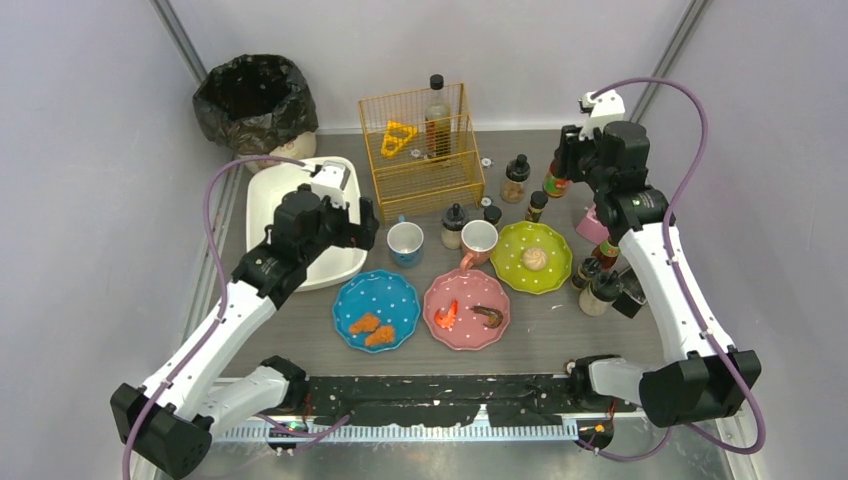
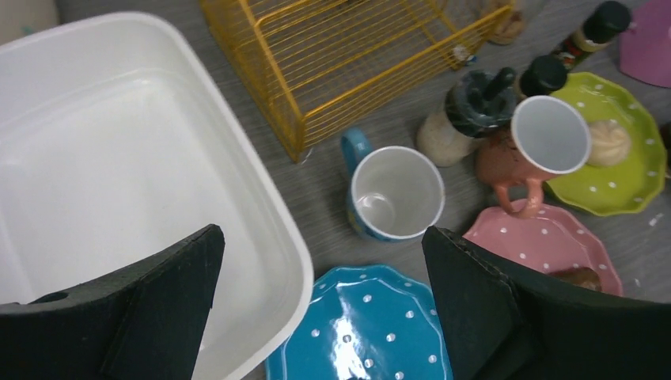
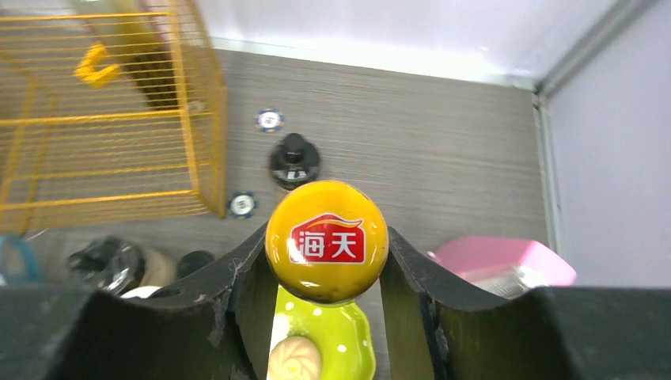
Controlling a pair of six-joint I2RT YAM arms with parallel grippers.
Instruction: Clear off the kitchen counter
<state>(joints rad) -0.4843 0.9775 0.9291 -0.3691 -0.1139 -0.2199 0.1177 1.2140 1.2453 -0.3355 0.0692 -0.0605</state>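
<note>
Right gripper fingers pressed against both sides of yellow cap of sauce bottle. Red logo on cap legible in right wrist view only. Left gripper jaws wide apart, nothing between them, above rim of white tub and blue plate. Kitchen counter extends ahead of both arm bases. Top view alone shows fried pieces on blue plate and black bin bag.

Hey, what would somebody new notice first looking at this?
Probably the shiny yellow-capped bottle clamped in the right hand at the back right of the counter. Next, the dotted blue plate, pink plate and green plate in the middle, each holding food, and the yellow wire basket behind them.
</note>
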